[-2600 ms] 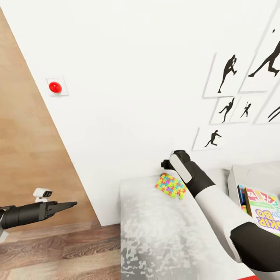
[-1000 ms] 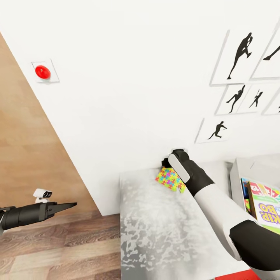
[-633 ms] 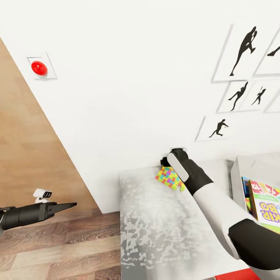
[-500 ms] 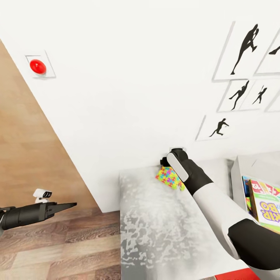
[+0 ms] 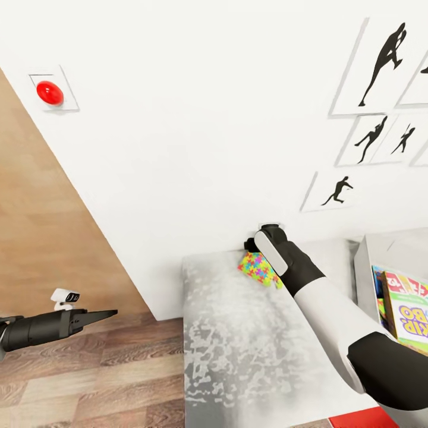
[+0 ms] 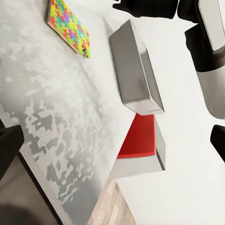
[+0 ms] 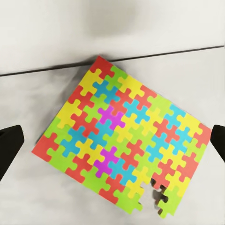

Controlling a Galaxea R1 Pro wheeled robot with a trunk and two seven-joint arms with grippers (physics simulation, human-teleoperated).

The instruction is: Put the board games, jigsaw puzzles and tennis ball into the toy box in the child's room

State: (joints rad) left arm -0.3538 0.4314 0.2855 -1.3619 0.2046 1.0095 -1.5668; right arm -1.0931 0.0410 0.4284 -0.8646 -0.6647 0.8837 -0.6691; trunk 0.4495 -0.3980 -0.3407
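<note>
One puzzle is the business now, and the setting comes first: the table (image 5: 238, 356), its mottled light grey top against the white wall, carries the toy box (image 5: 371, 249) at its far right, where a "SKIP BO" game (image 5: 410, 309) already stands inside. The right arm reaches across the tabletop toward the wall, its gripper (image 7: 112, 140) hanging directly over the puzzle (image 7: 122, 136), which lies flat with one corner touching the line where table meets wall. In the right wrist view the two dark fingertips sit wide apart at either edge of the frame, so the jaws are spread and holding nothing. The left gripper (image 5: 107, 312) is held out over the wood floor, well apart from the table; its tips are spread wide apart and empty. The step in hand appears to be the pickup of this puzzle. Because the mat is thin and lies flush on the surface, the next move probably calls for lowering until the fingers straddle an edge, perhaps tipping the mat up against the wall, before closing and carrying it right to the box.
</note>
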